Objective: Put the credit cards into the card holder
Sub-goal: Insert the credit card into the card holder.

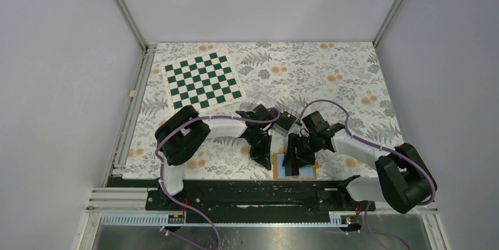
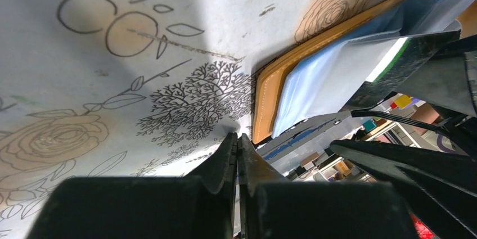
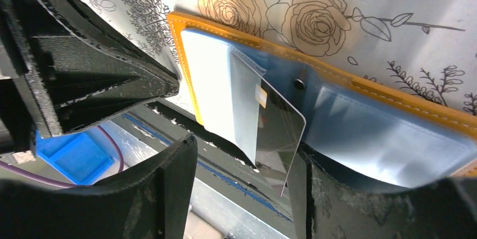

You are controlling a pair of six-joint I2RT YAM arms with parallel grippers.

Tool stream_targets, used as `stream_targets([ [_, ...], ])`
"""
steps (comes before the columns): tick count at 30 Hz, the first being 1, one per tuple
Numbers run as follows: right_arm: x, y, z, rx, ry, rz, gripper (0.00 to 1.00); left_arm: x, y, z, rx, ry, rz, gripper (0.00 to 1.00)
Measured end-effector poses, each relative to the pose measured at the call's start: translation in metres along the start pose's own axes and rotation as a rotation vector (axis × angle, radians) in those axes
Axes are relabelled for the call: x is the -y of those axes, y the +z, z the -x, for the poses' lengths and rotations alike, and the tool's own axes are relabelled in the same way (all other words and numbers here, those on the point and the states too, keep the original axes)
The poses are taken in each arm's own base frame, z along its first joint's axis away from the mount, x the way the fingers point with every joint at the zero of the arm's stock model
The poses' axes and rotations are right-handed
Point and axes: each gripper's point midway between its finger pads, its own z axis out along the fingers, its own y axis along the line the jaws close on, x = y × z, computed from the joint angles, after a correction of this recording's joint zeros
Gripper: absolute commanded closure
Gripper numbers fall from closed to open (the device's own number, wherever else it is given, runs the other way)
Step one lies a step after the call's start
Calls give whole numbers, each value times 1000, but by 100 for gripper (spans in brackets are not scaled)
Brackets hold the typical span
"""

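The card holder (image 1: pixel 275 170) lies open near the table's front edge, with an orange rim (image 3: pixel 394 95) and light blue pockets. A glossy dark credit card (image 3: pixel 278 132) stands partly tucked in a pocket, its free edge beside my right gripper's right finger (image 3: pixel 360 199). My right gripper (image 3: pixel 247 185) hangs over the holder with its jaws open, not clamping the card. My left gripper (image 2: pixel 237 140) is shut and empty, tips on the cloth just beside the holder's orange edge (image 2: pixel 269 101). The card (image 2: pixel 410 59) also shows from the left wrist view. From above, my right gripper (image 1: pixel 297 157) covers only the back middle part of the holder.
A clear plastic box (image 1: pixel 268 100) sits behind the grippers, with a flat black piece (image 1: pixel 286 122) inside it. A green-and-white chequered board (image 1: pixel 203 80) lies at the back left. The table's front edge and the metal rail (image 1: pixel 247 194) run right below the holder.
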Motion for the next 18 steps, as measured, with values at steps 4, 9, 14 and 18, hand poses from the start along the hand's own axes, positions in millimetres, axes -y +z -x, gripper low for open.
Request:
stream_targets([
  [4, 1, 3, -2, -12, -5, -8, 36, 2, 1, 2, 5, 0, -9, 100],
  [9, -8, 9, -4, -27, -3, 25, 36, 6, 2, 4, 14, -1, -21, 100],
  [14, -20, 15, -5, -53, 4, 49, 35, 6, 3, 3, 13, -13, -25, 100],
  [18, -23, 16, -6, -61, 2, 47, 32, 6, 3, 3, 13, -18, -25, 100],
])
